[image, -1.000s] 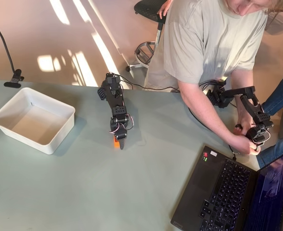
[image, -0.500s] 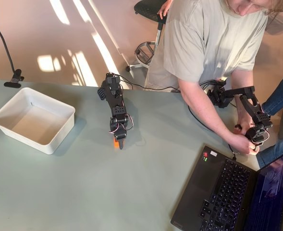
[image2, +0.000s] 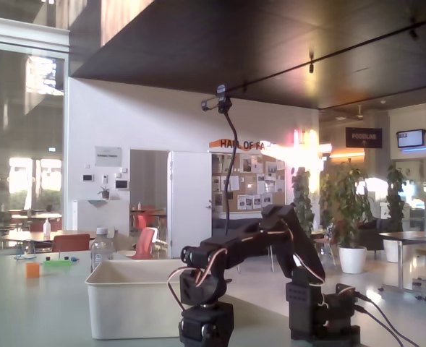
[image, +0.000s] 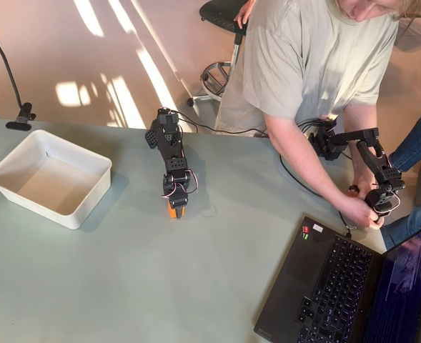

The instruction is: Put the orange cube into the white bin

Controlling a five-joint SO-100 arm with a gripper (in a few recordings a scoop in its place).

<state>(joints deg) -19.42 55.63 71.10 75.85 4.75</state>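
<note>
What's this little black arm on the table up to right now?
In the overhead view the arm has reached down so that its gripper is at the orange cube on the table. Whether the fingers have closed on it cannot be told. The white bin, where the cube should go, sits off to the left with nothing in it.

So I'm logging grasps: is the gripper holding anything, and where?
The gripper is down on the orange cube, fingers at its sides; a firm hold cannot be told.
</note>
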